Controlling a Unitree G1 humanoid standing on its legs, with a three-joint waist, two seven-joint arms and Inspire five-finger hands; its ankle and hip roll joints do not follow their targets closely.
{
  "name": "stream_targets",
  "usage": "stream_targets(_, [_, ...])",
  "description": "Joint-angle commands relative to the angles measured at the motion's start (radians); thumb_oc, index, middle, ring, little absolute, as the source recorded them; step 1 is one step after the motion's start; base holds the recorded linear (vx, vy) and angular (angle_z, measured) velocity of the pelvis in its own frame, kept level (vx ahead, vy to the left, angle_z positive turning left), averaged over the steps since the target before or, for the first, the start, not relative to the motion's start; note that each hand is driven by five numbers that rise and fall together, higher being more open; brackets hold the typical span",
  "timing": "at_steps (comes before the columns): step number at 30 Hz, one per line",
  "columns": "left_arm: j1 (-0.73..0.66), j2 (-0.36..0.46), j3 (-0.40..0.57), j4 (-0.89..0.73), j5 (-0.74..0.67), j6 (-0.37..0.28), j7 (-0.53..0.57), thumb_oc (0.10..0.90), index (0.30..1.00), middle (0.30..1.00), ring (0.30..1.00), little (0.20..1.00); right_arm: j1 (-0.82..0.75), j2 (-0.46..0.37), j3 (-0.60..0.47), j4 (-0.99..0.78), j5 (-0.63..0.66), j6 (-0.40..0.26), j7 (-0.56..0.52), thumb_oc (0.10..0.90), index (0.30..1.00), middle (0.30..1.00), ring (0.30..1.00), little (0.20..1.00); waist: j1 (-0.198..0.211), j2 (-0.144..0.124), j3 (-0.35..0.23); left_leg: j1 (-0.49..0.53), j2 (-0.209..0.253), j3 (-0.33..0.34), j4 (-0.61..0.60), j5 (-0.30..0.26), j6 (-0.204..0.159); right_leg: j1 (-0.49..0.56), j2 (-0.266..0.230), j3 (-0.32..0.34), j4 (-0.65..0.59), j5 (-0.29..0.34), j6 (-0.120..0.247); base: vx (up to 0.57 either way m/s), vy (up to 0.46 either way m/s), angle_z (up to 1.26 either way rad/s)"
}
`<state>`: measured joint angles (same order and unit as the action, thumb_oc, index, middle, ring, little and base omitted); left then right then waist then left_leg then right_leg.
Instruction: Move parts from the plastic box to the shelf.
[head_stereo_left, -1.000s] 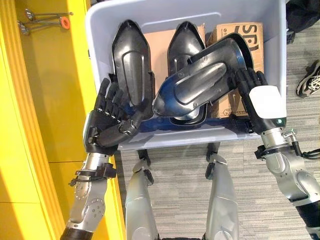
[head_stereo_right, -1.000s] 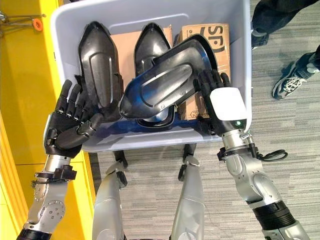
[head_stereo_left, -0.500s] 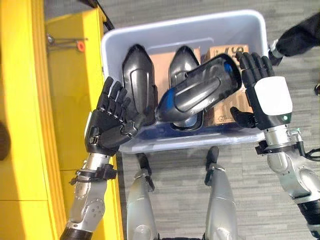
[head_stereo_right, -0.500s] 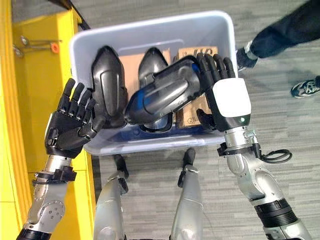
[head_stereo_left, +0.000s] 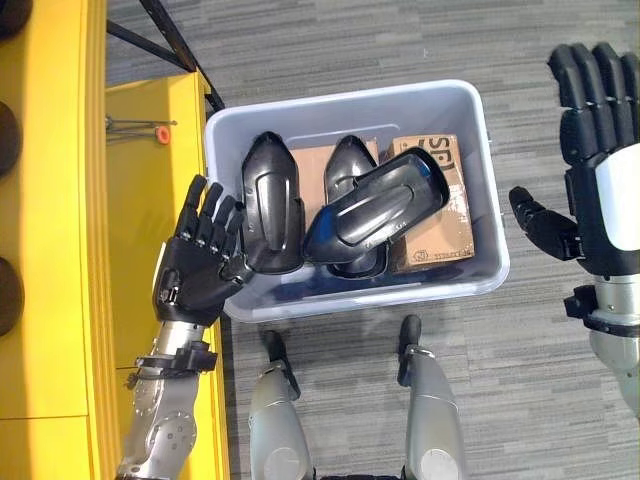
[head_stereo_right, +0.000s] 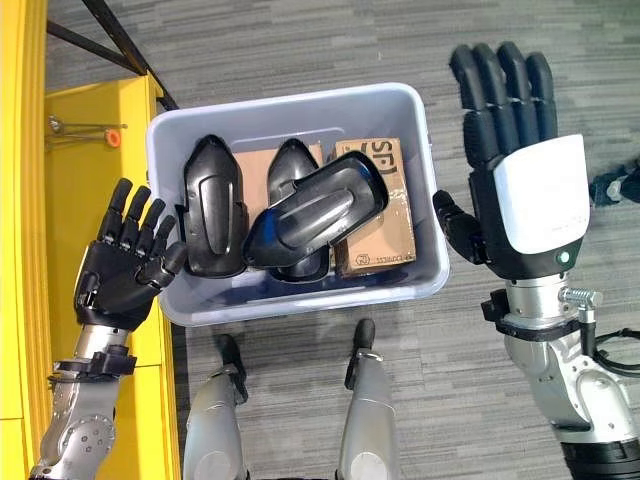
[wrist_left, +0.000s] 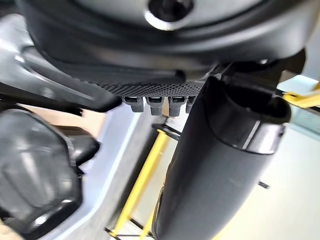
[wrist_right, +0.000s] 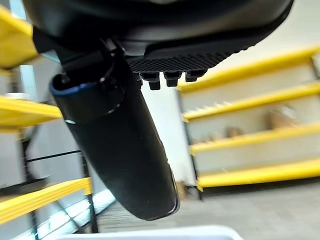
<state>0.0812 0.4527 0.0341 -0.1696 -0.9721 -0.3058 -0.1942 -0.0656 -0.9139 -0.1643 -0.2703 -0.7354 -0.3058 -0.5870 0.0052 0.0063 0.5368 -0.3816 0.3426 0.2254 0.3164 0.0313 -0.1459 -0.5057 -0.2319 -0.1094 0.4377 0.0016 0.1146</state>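
Left eye view: a yellow shelf (head_stereo_left: 140, 200) stands at the robot's left, with thin metal rods (head_stereo_left: 135, 125) lying on it. The grey plastic box (head_stereo_left: 470, 110) sits on the carpeted floor (head_stereo_left: 350, 50) just beside the shelf. Inside lie glossy black moulded parts (head_stereo_left: 270, 200), one (head_stereo_left: 375, 205) tilted across the others, on top of cardboard cartons (head_stereo_left: 440, 220). The left robot hand (head_stereo_left: 195, 270) hovers at the box's left wall, fingers spread and empty, close to the nearest part. The right robot hand (head_stereo_left: 600, 160) is raised well clear of the box on its right, fingers straight and apart, holding nothing.

Right eye view: a person's shoe (head_stereo_right: 615, 185) shows at the right edge.

Left wrist view: a black part (wrist_left: 35, 185) lies in the box past the open thumb (wrist_left: 220, 165).

Right wrist view: more yellow shelves (wrist_right: 250, 110) stand beyond the extended thumb (wrist_right: 120, 150).
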Motion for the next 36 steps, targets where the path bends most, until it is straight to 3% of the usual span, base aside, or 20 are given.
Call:
stream_targets(1, [-0.023,0.093,0.063,-0.125,0.012,-0.052,-0.048,0.9,1.0,1.0,1.0,1.0,-0.171,-0.059,-0.07,-0.071,-0.01,-0.057,-0.018,0.9,1.0,1.0,1.0,1.0,0.04,-0.057,-0.017,-0.016,-0.012,-0.027,0.101,-0.129,0.034,0.075,0.002,-0.099,0.049,-0.13,0.006,0.03,-0.144,0.14])
stream_targets(4, [-0.024,0.114,0.05,-0.111,0.009,-0.045,-0.077,0.9,1.0,1.0,1.0,1.0,-0.296,-0.15,0.001,-0.036,-0.053,-0.067,0.042,0.9,1.0,1.0,1.0,1.0,0.078,-0.064,-0.017,-0.037,-0.002,-0.043,0.101,-0.113,0.028,0.075,-0.001,-0.13,0.051,-0.127,0.001,0.01,-0.163,0.08])
stream_targets(7, [-0.025,0.125,0.03,-0.112,0.002,-0.041,-0.075,0.9,1.0,1.0,1.0,1.0,-0.396,-0.191,0.076,-0.002,-0.032,-0.05,0.054,0.9,1.0,1.0,1.0,1.0,0.098,-0.066,-0.017,-0.05,0.006,-0.053,0.088,-0.096,0.022,0.071,0.0,-0.149,0.05,-0.126,-0.004,0.01,-0.102,0.11])
stream_targets(9, [-0.021,0.126,0.018,-0.106,0.004,-0.043,-0.077,0.9,1.0,1.0,1.0,1.0,-0.459,-0.201,0.12,0.018,-0.018,-0.074,0.077,0.9,1.0,1.0,1.0,1.0,0.109,-0.064,-0.017,-0.054,0.011,-0.054,0.074,-0.083,0.019,0.067,0.001,-0.159,0.052,-0.127,-0.008,0.02,-0.068,0.11])
stream_targets(14, [-0.01,0.114,-0.023,-0.085,0.011,-0.078,-0.076,0.9,1.0,1.0,1.0,1.0,-0.632,-0.203,0.288,0.06,-0.072,-0.124,0.141,0.9,1.0,1.0,1.0,1.0,0.135,-0.046,-0.017,-0.067,0.02,-0.057,0.021,-0.037,0.012,0.042,-0.011,-0.19,0.07,-0.132,-0.017,0.02,0.005,0.1])
stream_targets(15, [-0.01,0.114,-0.035,-0.079,0.007,-0.087,-0.078,0.9,1.0,1.0,1.0,1.0,-0.654,-0.201,0.315,0.064,-0.1,-0.141,0.154,0.9,1.0,1.0,1.0,1.0,0.144,-0.04,-0.017,-0.057,0.018,-0.068,0.018,-0.051,0.002,0.047,-0.014,-0.185,0.085,-0.154,-0.008,0.07,0.043,0.1])
stream_targets(19, [-0.005,0.106,-0.059,-0.047,-0.011,-0.13,-0.11,0.9,1.0,1.0,1.0,1.0,-0.793,-0.192,0.485,0.155,-0.198,-0.172,0.179,0.9,1.0,1.0,1.0,1.0,0.168,-0.005,-0.017,-0.095,0.015,-0.079,-0.017,-0.014,0.001,-0.007,-0.051,-0.206,0.128,-0.163,-0.009,0.0,0.043,0.14])
stream_targets(23, [-0.012,0.112,-0.075,-0.018,-0.019,-0.145,-0.139,0.9,1.0,1.0,1.0,1.0,-0.884,-0.186,0.612,0.253,-0.254,-0.134,0.203,0.9,1.0,1.0,1.0,1.0,0.182,0.011,-0.017,-0.131,0.012,-0.082,-0.042,0.011,-0.002,-0.059,-0.077,-0.215,0.164,-0.167,-0.007,-0.05,0.021,0.12])
stream_targets(26, [-0.025,0.118,-0.089,0.016,-0.035,-0.159,-0.152,0.9,1.0,1.0,1.0,1.0,-0.932,-0.198,0.722,0.358,-0.32,-0.03,0.173,0.9,1.0,1.0,1.0,1.0,0.189,0.016,-0.017,-0.171,0.013,-0.087,-0.054,0.029,-0.002,-0.106,-0.09,-0.218,0.194,-0.171,-0.005,-0.04,-0.01,0.17])
stream_targets(27, [-0.026,0.117,-0.089,0.018,-0.036,-0.159,-0.154,0.9,1.0,1.0,1.0,1.0,-0.938,-0.198,0.729,0.363,-0.322,-0.023,0.169,0.9,1.0,1.0,1.0,1.0,0.188,0.016,-0.017,-0.173,0.012,-0.088,-0.054,0.029,-0.002,-0.108,-0.091,-0.218,0.195,-0.171,-0.005,-0.04,-0.024,0.14])
stream_targets(28, [-0.035,0.125,-0.096,0.026,-0.046,-0.162,-0.163,0.9,1.0,1.0,1.0,1.0,-0.955,-0.207,0.76,0.413,-0.346,0.045,0.121,0.9,1.0,1.0,1.0,1.0,0.187,0.014,-0.017,-0.186,0.015,-0.088,-0.057,0.035,-0.002,-0.123,-0.093,-0.22,0.197,-0.168,-0.004,-0.05,-0.025,0.08])
stream_targets(30, [-0.038,0.13,-0.103,0.031,-0.048,-0.167,-0.169,0.9,1.0,1.0,1.0,1.0,-0.966,-0.217,0.773,0.449,-0.369,0.047,0.058,0.9,1.0,1.0,1.0,1.0,0.184,0.012,-0.017,-0.193,0.016,-0.091,-0.059,0.038,-0.004,-0.132,-0.093,-0.218,0.19,-0.159,-0.002,-0.05,-0.04,0.05])
stream_targets(31, [-0.045,0.138,-0.117,0.04,-0.04,-0.177,-0.164,0.9,1.0,1.0,1.0,1.0,-0.965,-0.236,0.768,0.47,-0.411,0.065,-0.028,0.9,1.0,1.0,1.0,1.0,0.178,0.008,-0.017,-0.196,0.02,-0.09,-0.064,0.041,-0.007,-0.134,-0.092,-0.218,0.173,-0.144,0.005,-0.03,-0.051,0.01])
stream_targets(33, [-0.067,0.158,-0.133,0.04,-0.036,-0.177,-0.141,0.9,1.0,1.0,1.0,1.0,-1.013,-0.249,0.78,0.496,-0.359,0.117,-0.057,0.9,1.0,1.0,1.0,1.0,0.174,0.0,-0.017,-0.196,0.025,-0.087,-0.06,0.036,-0.007,-0.134,-0.093,-0.215,0.162,-0.137,0.01,-0.04,-0.088,0.01])
stream_targets(36, [-0.086,0.169,-0.137,0.028,-0.038,-0.168,-0.129,0.9,1.0,1.0,1.0,1.0,-1.096,-0.263,0.797,0.531,-0.349,0.112,-0.015,0.9,1.0,1.0,1.0,1.0,0.166,-0.001,-0.017,-0.195,0.029,-0.084,-0.045,0.025,-0.008,-0.133,-0.091,-0.206,0.156,-0.137,0.013,-0.01,-0.046,-0.05])
